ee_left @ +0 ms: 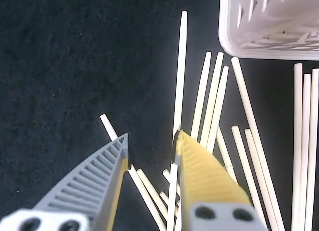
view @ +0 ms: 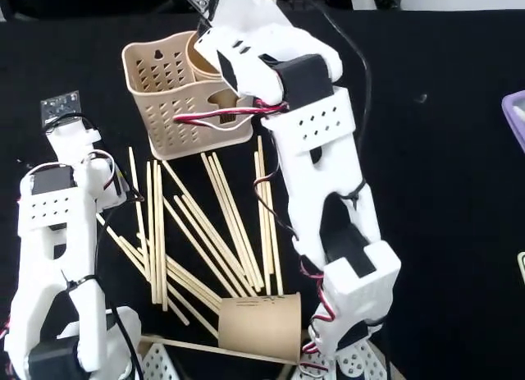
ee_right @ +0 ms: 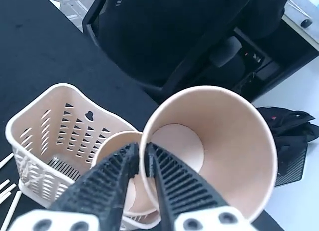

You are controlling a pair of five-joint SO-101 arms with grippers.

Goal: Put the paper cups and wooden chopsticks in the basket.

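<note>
- Over the basket [view: 164, 109] at the far side of the table [view: 443, 191], the right hand [ee_right: 141, 150] is clamped on the rim of a paper cup [ee_right: 224, 141], one finger inside the wall and one outside, with the cup tilted mouth-up.
- Directly below stands a second cup [ee_right: 115, 141], upright in the basket's end compartment. The step in hand appears to be dropping the held cup into it.
- That next move calls for the held cup to be squared over the one beneath, so that it nests rather than catching on a rim, before the fingers part.
- Nearer the arms, a third cup [view: 258, 322] lies on its side on the table, not yet collected.
- Chopsticks [view: 209, 232] lie fanned across the table between that cup and the basket, and every one in sight is outside the basket.
- Low over their outer edge, the left hand [ee_left: 151, 136] has its fingers apart and holds nothing, with one chopstick [ee_left: 180, 66] running just beside a fingertip.
- By this showing the job is well short of half done.
</note>
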